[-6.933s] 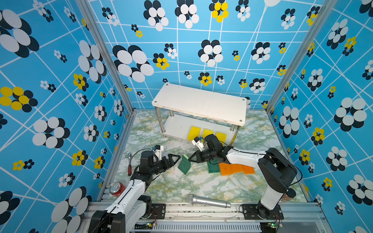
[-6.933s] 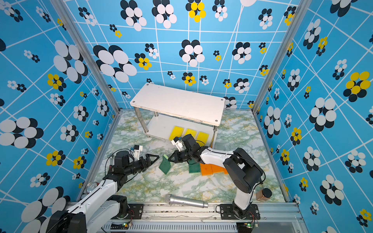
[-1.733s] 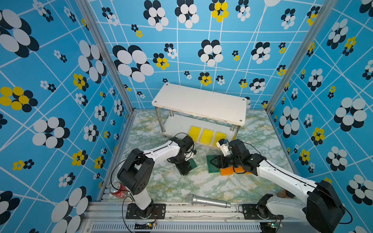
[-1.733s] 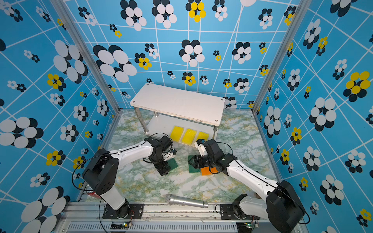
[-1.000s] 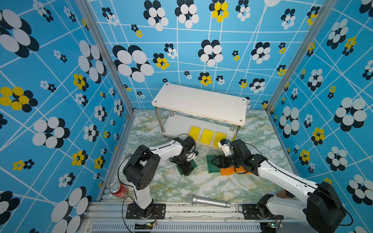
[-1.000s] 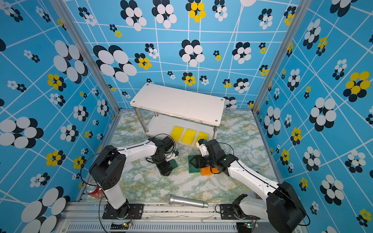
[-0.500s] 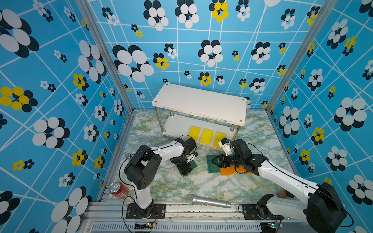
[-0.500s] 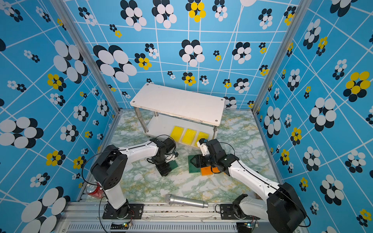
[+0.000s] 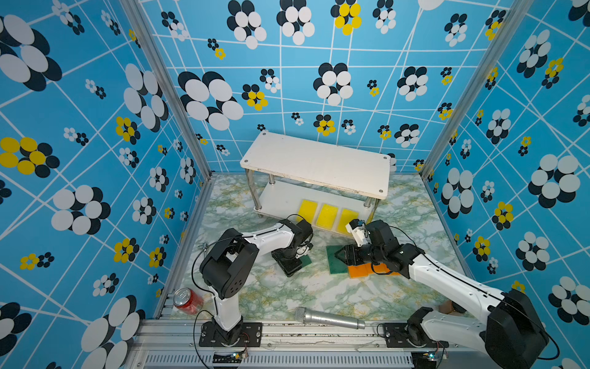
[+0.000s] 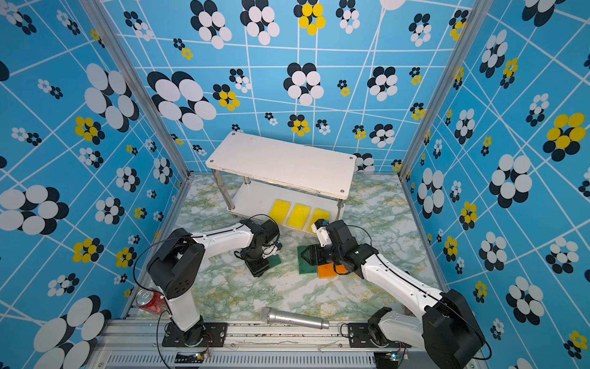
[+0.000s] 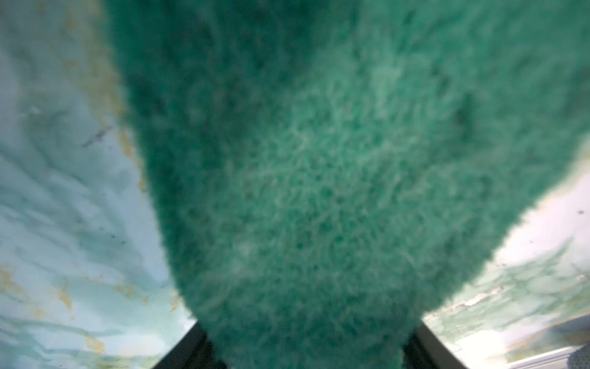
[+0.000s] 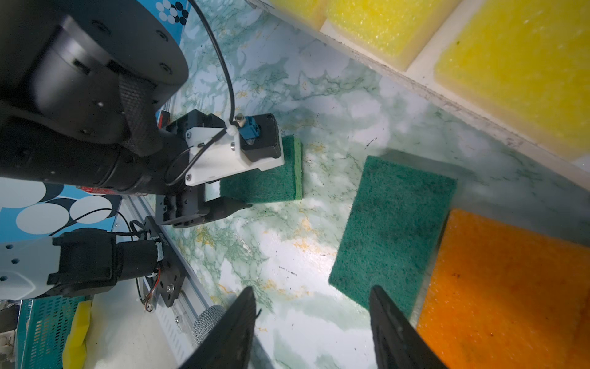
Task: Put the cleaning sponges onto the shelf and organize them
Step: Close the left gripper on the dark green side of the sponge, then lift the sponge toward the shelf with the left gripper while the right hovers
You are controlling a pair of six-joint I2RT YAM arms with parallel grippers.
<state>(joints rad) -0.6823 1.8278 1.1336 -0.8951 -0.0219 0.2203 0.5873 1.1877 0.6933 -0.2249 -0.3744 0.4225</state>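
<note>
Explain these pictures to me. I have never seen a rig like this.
This is a robot: a left arm and a right arm bolted at a marbled table. The two wide pictures come from two cameras overhead; the two close-ups come from cameras on the arms' wrists. Three yellow sponges lie on the shelf's lower board. On the table lie a flat green sponge, orange sponges, a can and a microphone. The left fingers are closing on a second green sponge, which fills that wrist's picture. The right fingers stand open and empty above the flat one.

Bright, even light; green sponge [image 11: 319, 191] (filling left wrist view) is blurred.
</note>
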